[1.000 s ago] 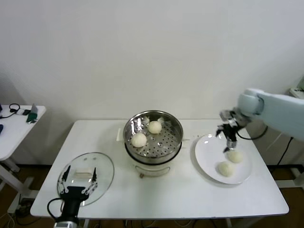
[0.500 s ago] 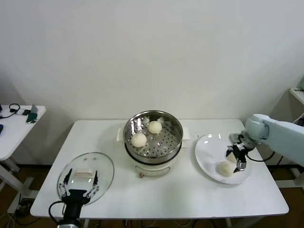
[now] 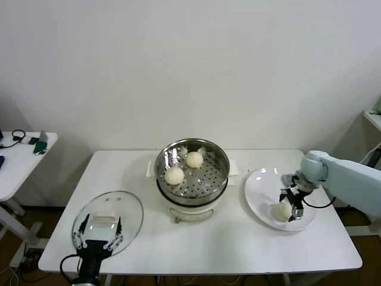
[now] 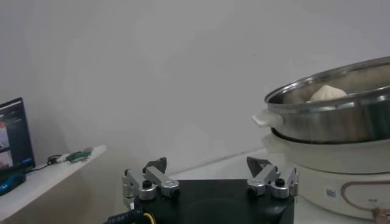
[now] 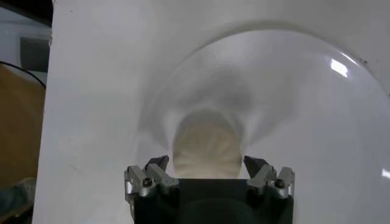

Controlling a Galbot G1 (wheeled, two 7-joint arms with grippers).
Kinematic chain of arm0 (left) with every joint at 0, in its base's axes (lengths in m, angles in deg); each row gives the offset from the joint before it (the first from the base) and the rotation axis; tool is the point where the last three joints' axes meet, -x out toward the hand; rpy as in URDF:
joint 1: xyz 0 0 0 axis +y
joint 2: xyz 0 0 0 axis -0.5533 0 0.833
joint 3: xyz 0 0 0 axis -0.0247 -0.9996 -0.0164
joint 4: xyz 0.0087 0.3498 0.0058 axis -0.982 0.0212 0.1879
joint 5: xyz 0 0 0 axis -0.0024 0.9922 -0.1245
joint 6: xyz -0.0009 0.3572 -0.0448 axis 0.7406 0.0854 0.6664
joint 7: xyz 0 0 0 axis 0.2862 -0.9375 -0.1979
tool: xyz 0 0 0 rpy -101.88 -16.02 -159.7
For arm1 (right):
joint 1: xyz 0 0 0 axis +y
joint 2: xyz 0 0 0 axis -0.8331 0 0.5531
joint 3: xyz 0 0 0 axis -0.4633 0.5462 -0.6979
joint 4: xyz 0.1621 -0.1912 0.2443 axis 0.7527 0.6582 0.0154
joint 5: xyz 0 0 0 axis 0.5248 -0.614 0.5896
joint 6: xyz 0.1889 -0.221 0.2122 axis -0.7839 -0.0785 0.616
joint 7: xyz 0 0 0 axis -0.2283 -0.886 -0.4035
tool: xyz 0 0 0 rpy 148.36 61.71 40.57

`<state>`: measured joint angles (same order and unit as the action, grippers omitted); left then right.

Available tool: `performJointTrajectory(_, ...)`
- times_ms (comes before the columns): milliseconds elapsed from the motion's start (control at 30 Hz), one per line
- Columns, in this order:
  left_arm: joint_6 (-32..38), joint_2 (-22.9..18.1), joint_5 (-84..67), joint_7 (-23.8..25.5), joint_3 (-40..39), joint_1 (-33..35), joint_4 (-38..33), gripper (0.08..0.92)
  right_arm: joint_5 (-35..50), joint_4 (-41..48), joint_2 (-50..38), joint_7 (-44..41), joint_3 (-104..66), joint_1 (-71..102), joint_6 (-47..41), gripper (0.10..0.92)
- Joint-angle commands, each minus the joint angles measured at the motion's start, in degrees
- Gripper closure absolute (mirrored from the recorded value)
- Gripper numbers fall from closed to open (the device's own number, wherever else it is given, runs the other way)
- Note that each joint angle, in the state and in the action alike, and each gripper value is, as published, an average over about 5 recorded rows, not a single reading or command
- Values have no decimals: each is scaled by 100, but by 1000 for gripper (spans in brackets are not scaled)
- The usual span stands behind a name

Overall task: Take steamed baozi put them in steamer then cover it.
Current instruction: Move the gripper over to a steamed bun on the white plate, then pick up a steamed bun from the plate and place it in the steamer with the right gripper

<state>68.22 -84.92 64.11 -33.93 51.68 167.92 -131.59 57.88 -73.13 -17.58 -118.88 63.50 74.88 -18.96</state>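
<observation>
Now the right gripper (image 3: 290, 204), jaws wide, straddles a baozi (image 3: 281, 211) on the plate (image 3: 256, 192) beside the steamer (image 3: 191, 167); closing, lifting and carrying it there seems next, left gripper (image 3: 97, 236) idle.

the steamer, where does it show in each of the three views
Head view: the steamer stands mid-table, between the glass lid and the white plate, with two baozi inside.
Left wrist view: its steel wall is beyond the open left gripper, on the white pot base.
Right wrist view: not in it.
Shared landmark: a baozi inside the steamer, seen in the head view and the left wrist view.
</observation>
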Motion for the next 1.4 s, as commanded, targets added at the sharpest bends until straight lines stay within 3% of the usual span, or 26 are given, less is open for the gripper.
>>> performJointTrajectory(33, 7, -12, 13, 0, -3, 12, 10, 177, -101, 179, 99, -22, -133, 173, 67, 203)
performJointTrajectory(200, 4, -17, 17, -1, -7, 5, 12, 177, -138, 243, 135, -54, -172, 205, 117, 212)
performJointTrajectory(433, 2, -24, 30, -2, -17, 0, 10, 177, -153, 298, 157, -93, -228, 185, 193, 299)
performJointTrajectory(733, 7, -26, 35, -2, -38, 0, -5, 177, -14, 176, 174, -188, 107, -500, 433, 321)
performJointTrajectory(1067, -7, 3, 63, 0, -79, -1, -46, 177, -782, -217, 991, -629, 1300, -2864, 2448, 321)
performJointTrajectory(1400, 2, -5, 50, 10, -85, 26, -41, 177, -524, -648, 2166, -765, 1363, -3870, 3464, 314)
